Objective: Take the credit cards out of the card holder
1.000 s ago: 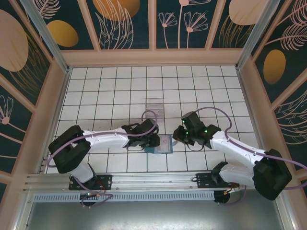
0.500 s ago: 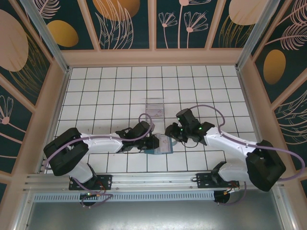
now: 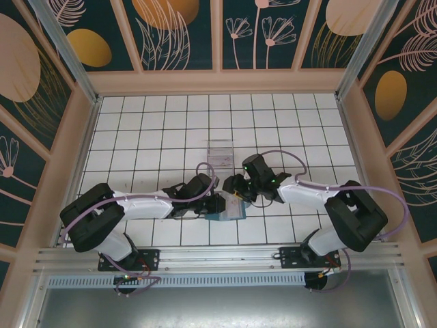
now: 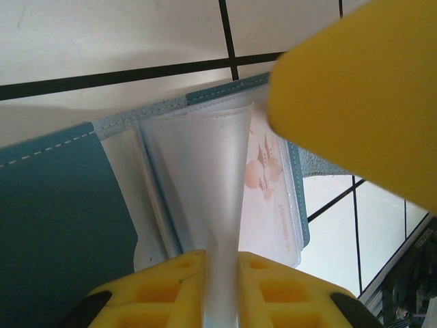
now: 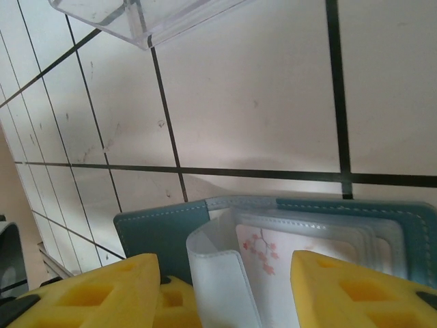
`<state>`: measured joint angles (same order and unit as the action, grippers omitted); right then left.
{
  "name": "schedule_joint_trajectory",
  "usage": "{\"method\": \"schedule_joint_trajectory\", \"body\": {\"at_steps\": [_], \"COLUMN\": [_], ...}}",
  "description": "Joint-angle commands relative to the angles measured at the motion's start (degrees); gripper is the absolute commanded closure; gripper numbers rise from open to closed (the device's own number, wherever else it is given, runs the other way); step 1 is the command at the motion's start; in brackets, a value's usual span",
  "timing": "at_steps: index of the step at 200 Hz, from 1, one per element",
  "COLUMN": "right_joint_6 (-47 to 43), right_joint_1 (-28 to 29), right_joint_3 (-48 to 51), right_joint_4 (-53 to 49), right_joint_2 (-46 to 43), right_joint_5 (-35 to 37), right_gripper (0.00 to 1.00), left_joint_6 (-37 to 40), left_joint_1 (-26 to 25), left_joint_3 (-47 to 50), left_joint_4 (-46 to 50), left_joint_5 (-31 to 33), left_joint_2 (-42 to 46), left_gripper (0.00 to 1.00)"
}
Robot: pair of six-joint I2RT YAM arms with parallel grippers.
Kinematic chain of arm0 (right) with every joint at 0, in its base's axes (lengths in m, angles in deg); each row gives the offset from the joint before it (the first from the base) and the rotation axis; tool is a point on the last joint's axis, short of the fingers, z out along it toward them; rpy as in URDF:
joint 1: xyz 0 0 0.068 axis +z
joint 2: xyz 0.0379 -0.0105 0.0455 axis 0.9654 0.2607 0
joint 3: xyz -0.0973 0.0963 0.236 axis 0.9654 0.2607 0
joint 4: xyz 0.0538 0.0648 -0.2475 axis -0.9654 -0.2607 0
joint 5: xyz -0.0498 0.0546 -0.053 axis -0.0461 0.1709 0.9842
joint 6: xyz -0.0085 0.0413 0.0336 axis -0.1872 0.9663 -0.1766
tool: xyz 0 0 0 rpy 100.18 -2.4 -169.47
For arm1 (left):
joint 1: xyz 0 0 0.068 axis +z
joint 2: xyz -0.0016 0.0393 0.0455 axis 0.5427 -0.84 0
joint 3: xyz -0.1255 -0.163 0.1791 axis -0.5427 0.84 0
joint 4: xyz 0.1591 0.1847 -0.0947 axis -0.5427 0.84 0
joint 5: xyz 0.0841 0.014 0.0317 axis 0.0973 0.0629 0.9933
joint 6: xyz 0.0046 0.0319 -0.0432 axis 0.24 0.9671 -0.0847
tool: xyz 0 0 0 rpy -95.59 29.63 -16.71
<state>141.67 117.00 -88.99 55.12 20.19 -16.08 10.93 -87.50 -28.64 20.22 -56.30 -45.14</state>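
Note:
The teal card holder point(image 3: 231, 208) lies open on the tiles between both grippers. Its cover point(image 4: 54, 205) and clear inner sleeves show in the left wrist view. My left gripper point(image 4: 220, 256) is shut on one translucent sleeve point(image 4: 215, 171), holding it up on edge. My right gripper point(image 5: 225, 263) hovers open over the holder point(image 5: 157, 229), one yellow finger on each side of the raised sleeve point(image 5: 218, 273). A pale card with pink blossom print point(image 5: 273, 260) lies inside a sleeve. The black and yellowish credit cards are hidden.
A see-through plastic box point(image 3: 220, 152) stands about one tile behind the holder, and its edge point(image 5: 136, 17) shows at the top of the right wrist view. The right gripper's yellow finger point(image 4: 362, 89) looms close above the holder's right leaf.
The right gripper has moved left and a little farther back, ending over the card holder. The left gripper has stayed at the holder's left side, shifted slightly.

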Motion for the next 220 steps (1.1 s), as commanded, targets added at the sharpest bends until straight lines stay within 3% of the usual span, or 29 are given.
{"method": "schedule_joint_trajectory", "body": {"at_steps": [1,59,89,111,169,192,220], "right_joint_6": [1.5,2.9,3.5,3.5,3.4,3.4,3.4], "right_joint_1": [0.5,0.5,0.5,0.6,1.4,2.2,3.6], "right_joint_3": [-1.6,-0.2,0.1,0.1,-1.5,-2.9,-5.0], "right_joint_4": [3.2,7.6,9.3,9.4,7.4,5.9,5.0], "right_joint_2": [1.6,4.1,4.3,4.9,4.8,4.7,6.1], "right_joint_5": [-1.7,-3.7,-4.3,-4.7,-5.3,-5.2,-5.1], "right_gripper": [0.46,0.46,0.45,0.45,0.46,0.45,0.45], "left_joint_6": [1.0,1.6,2.8,4.0,6.3,7.4,8.0], "left_joint_1": [0.5,0.5,0.5,0.6,0.5,0.6,0.7], "left_joint_3": [0.8,0.4,-1.1,-2.6,-6.5,-8.1,-10.7], "left_joint_4": [-1.3,-0.7,2.7,6.8,18.5,24.1,31.4], "left_joint_5": [-0.9,-0.8,0.3,2.2,8.9,13.7,22.1], "left_joint_2": [0.8,2.0,3.5,5.3,13.4,17.5,21.5], "left_gripper": [0.8,0.78,0.58,0.52,0.51,0.57,0.56]}}
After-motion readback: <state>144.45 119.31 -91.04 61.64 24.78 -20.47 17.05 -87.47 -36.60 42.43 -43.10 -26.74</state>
